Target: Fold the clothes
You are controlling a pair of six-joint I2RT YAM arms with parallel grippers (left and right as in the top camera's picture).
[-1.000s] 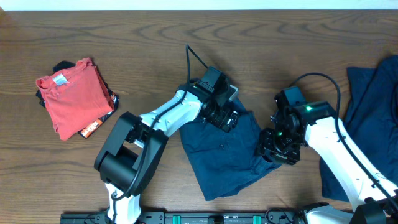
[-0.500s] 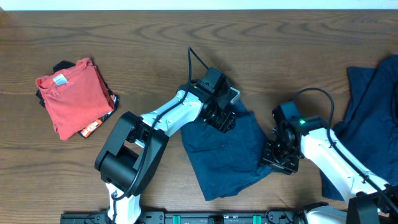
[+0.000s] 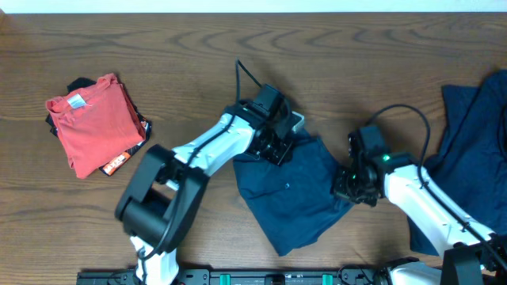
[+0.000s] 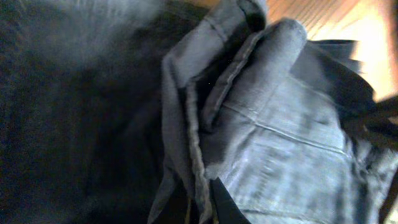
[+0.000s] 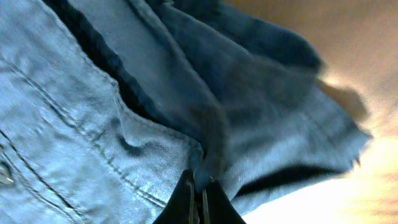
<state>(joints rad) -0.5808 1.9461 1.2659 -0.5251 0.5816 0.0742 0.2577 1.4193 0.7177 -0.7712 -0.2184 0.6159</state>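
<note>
**Both claws clamped on the navy shorts at mid-table**

A brown wooden table (image 3: 158,47) fills the overhead view. At its right edge lies the second navy garment (image 3: 475,111), a broad dark spread cut off by the frame, with the right arm's white links crossing in front of its lower part. The navy shorts (image 3: 289,202) lie rumpled in the centre near the front edge, well apart from that garment, their lower corner pointing toward the robot base. Far to the left sits a folded red T-shirt (image 3: 91,123) with a white neck label (image 3: 77,100), resting on something black that peeks out beneath it.

The left gripper (image 3: 277,149) reaches to the top edge of the shorts, and the right gripper (image 3: 348,186) meets their right edge.

In the left wrist view the dark fingertips (image 4: 224,208) sit together at the bottom of the frame, closed on a bunched seam (image 4: 193,143) of the shorts, with wood showing at the upper right. In the right wrist view the fingertips (image 5: 219,205) likewise pinch a stitched fold of the shorts, the cloth rising between them, its ragged-looking corner lying over bright table at the right.
</note>
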